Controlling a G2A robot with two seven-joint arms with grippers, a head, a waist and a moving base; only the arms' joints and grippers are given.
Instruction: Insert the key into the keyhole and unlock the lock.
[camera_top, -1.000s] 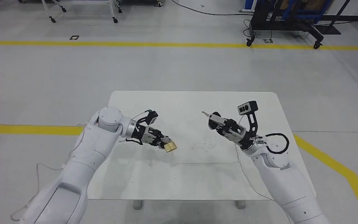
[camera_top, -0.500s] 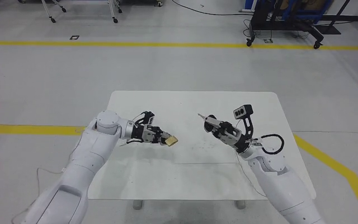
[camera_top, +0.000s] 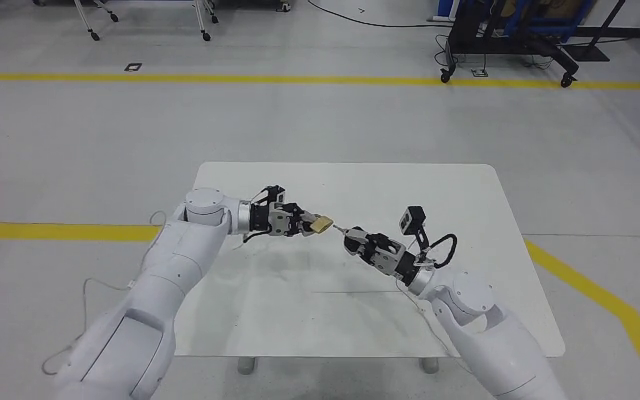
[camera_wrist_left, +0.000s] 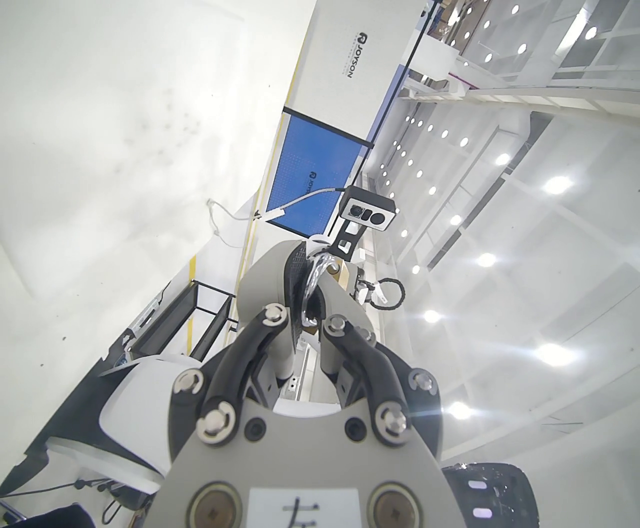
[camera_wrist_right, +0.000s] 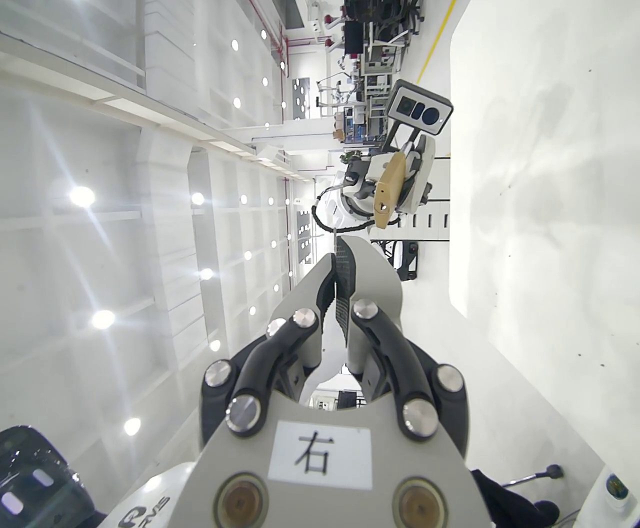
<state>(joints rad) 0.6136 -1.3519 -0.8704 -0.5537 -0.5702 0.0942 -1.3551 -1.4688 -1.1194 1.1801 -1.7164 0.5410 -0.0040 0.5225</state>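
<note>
Left claw: the left claw (camera_top: 304, 222) hangs over the table (camera_top: 450, 190), a little left of its middle. Its fingers (camera_wrist_left: 270, 280) are pinched in tight on the shackle (camera_wrist_left: 314, 282) of the lock.
Lock: the brass lock (camera_top: 319, 225) is held clear of the tabletop and sticks out of the left claw toward the other arm. In the right wrist view its end face with the keyhole (camera_wrist_right: 382, 205) is turned toward the right claw.
Right claw: the right claw (camera_top: 354, 239) sits over the middle of the table. Its fingers (camera_wrist_right: 306, 295) are pressed together with next to no gap, gripping the key.
Key: the key (camera_top: 346, 232) is a thin sliver poking out of the right claw's tip and aimed at the lock. Its tip is just beside the lock body with a small gap left, not in the keyhole.
Left sticker: the left sticker (camera_wrist_left: 304, 507) is white and sits on the left claw's base. It carries one dark character.
Right sticker: the right sticker (camera_wrist_right: 320, 455) is white and sits on the right claw's base, also with a single dark character.
Blue panel: the blue panel (camera_wrist_left: 312, 175) stands in the room behind and has a short line of dark print.
Floor: a yellow line (camera_top: 300, 78) runs across the floor beyond the table.
</note>
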